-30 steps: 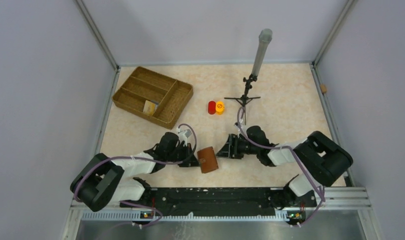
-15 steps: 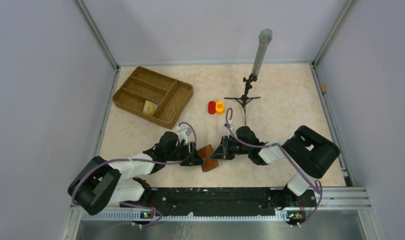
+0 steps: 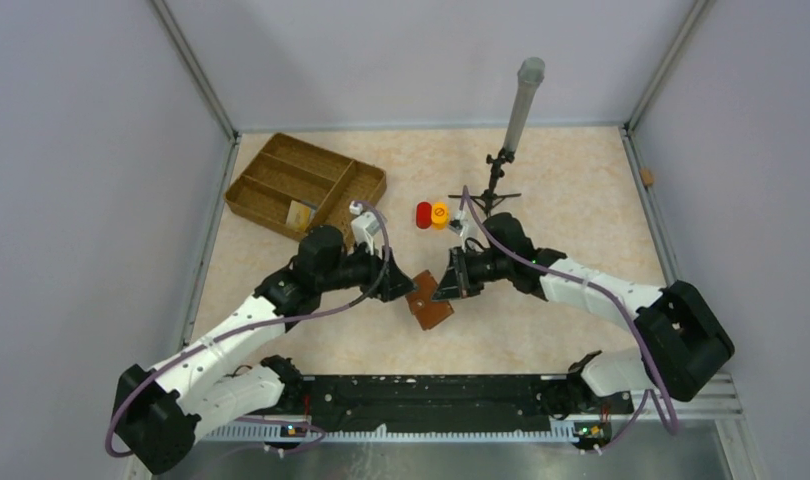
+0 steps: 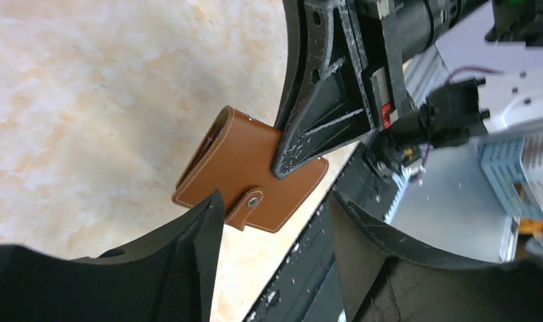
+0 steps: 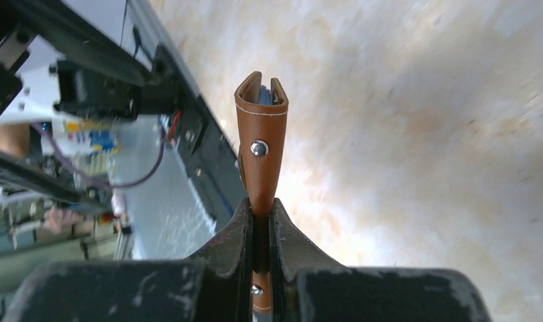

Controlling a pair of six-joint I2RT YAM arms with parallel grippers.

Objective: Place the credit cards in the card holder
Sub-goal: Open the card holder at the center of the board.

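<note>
Card holder [image 3: 429, 300] first: the brown leather wallet is off the table [image 3: 581, 230], hanging in the air between my two arms, roughly at the middle of the workspace and nearer to the arm bases than to the back wall. My right gripper [image 3: 444, 289] has it. In the right wrist view the two fingers [image 5: 235, 235] are pressed together on the wallet's edge, with the folded leather standing straight out beyond the tips and a metal snap stud facing the camera. A sliver of pale blue shows between the leaves at the far end; I cannot tell what it is.

My left gripper [image 3: 398, 291] sits just beside the wallet on the other side, with its jaws apart. From the left wrist camera I see the wallet's flat brown face and its small clasp tab just beyond the spread fingers [image 4: 195, 261], with the right gripper's black finger biting down on the far edge. Whether my left fingertip touches the leather I cannot tell.

Farther back on the left stands the divided wicker tray [image 3: 271, 160], and a yellowish credit card [image 3: 299, 213] lies in one of its compartments on the side nearest the arms. A red cap [image 3: 423, 214] and an orange cap [image 3: 440, 215] sit touching each other behind the wallet, near a small black tripod [image 3: 493, 195] carrying a grey tube.
</note>
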